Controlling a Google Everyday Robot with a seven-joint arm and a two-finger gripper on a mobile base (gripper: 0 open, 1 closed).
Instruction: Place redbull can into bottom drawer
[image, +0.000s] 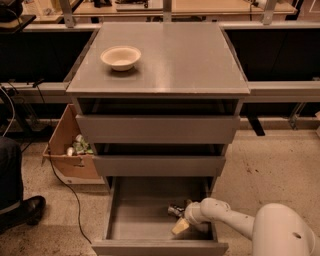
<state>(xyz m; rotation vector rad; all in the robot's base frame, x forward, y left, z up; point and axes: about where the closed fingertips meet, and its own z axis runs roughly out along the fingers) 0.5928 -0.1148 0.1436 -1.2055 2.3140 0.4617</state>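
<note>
**Gripper down in the drawer, can at its tip**

Gripper (181, 219) sits low inside the bottom drawer (135, 215), toward 4 o'clock of its floor. It has let go of the can. The redbull can (175, 209) lies just beside it at 11 o'clock, already within the tray. Release is done, to be followed by a lift out toward 5 o'clock. The drawer's right wall crowds the arm (227, 217), and the middle drawer (159, 165) overhangs at 12. Bare floor lies toward 9 o'clock.
</note>
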